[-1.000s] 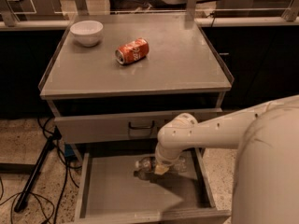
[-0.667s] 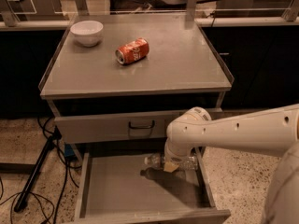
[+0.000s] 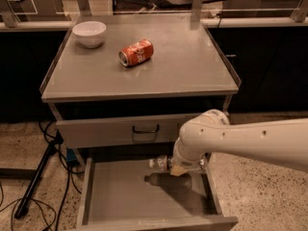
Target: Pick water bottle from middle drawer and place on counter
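The water bottle [image 3: 160,163] lies sideways in my gripper [image 3: 180,169], its pale cap pointing left, a little above the floor of the open middle drawer [image 3: 120,198]. Its shadow falls on the drawer floor just below it. My gripper is shut on the water bottle's body, and my white arm, reaching in from the right, hides most of the bottle and the fingers. The counter [image 3: 187,71] is above, behind the drawer.
An orange-red soda can [image 3: 136,53] lies on its side on the counter, with a white bowl [image 3: 89,32] at the back left. A shut drawer front with a dark handle [image 3: 146,128] sits above the open drawer. Cables and a stand leg [image 3: 33,182] lie on the floor at the left.
My gripper has moved right and slightly up with the water bottle, which has come off the drawer floor. The can and bowl have not moved.
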Robot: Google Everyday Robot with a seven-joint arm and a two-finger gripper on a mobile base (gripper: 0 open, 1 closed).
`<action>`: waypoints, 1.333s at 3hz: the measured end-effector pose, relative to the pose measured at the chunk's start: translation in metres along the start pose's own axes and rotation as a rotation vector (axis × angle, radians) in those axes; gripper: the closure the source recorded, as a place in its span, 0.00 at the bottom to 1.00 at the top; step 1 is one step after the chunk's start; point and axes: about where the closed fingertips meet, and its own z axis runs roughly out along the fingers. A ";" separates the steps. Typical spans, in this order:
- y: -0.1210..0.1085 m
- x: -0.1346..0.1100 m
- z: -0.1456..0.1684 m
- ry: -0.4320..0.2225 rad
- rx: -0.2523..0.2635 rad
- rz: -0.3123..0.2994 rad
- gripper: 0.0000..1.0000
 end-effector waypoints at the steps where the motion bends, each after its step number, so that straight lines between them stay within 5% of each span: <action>1: 0.002 0.004 -0.035 -0.027 0.033 0.007 1.00; 2: 0.014 0.010 -0.075 -0.075 0.075 0.013 1.00; 4: 0.000 0.000 -0.087 -0.084 0.088 0.000 1.00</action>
